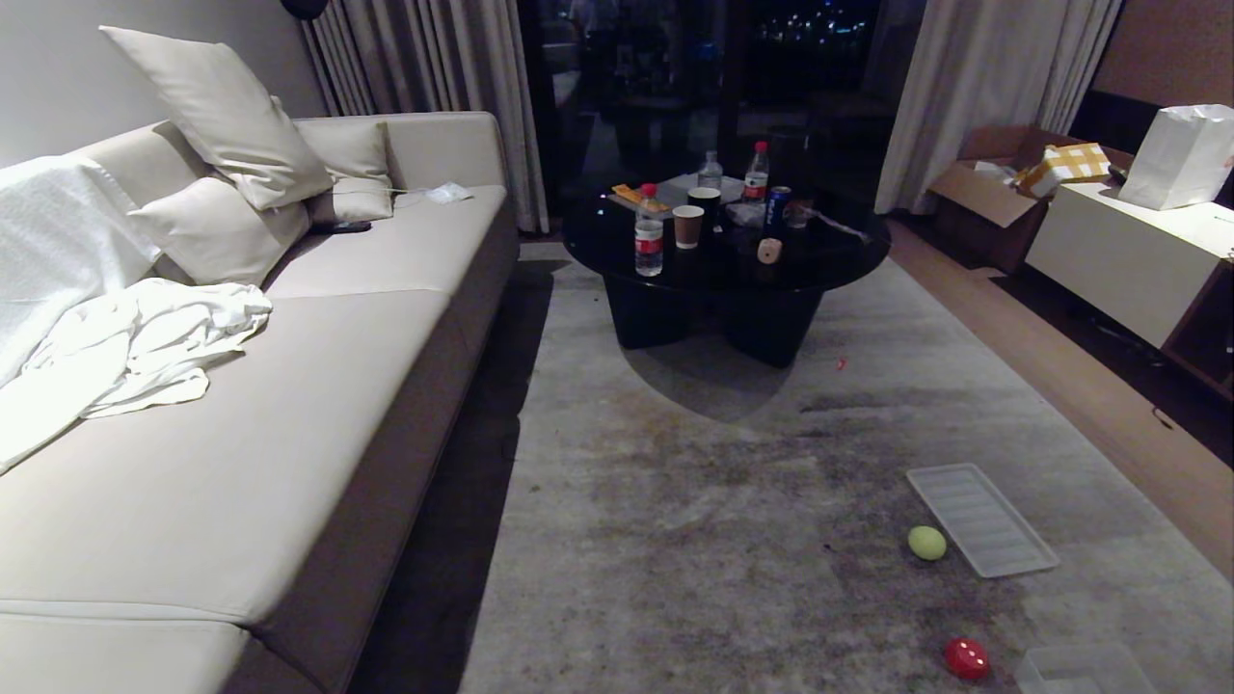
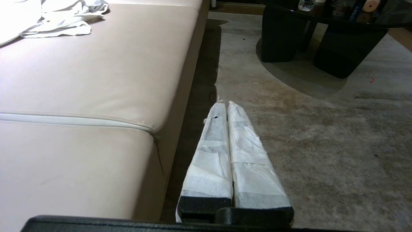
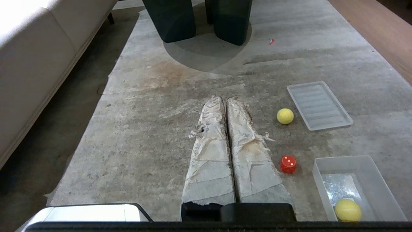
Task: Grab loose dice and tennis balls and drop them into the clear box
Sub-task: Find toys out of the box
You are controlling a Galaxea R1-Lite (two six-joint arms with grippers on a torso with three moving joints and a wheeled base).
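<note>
Nothing is in hand: my right gripper (image 3: 225, 100) is pressed shut and empty, hanging above the rug (image 3: 167, 106), and my left gripper (image 2: 224, 103) is likewise shut and empty, parked beside the sofa (image 2: 96, 80). The clear box (image 3: 370, 180) sits on the rug off to my right, close in, with one tennis ball (image 3: 347, 209) already lying in its near corner. Two things are loose on the rug: a red die (image 3: 288, 164), near the box's far end and just beside my right gripper's fingers, and a second tennis ball (image 3: 285, 116) farther out, close to the ribbed lid (image 3: 318, 104) but not touching it. In my judgement the collecting is partly done and I am between picks, not yet reaching. The die looks like the handier target. Taking it calls for opening the right gripper, swinging it toward the die, and going down low enough to straddle it before closing.
</note>
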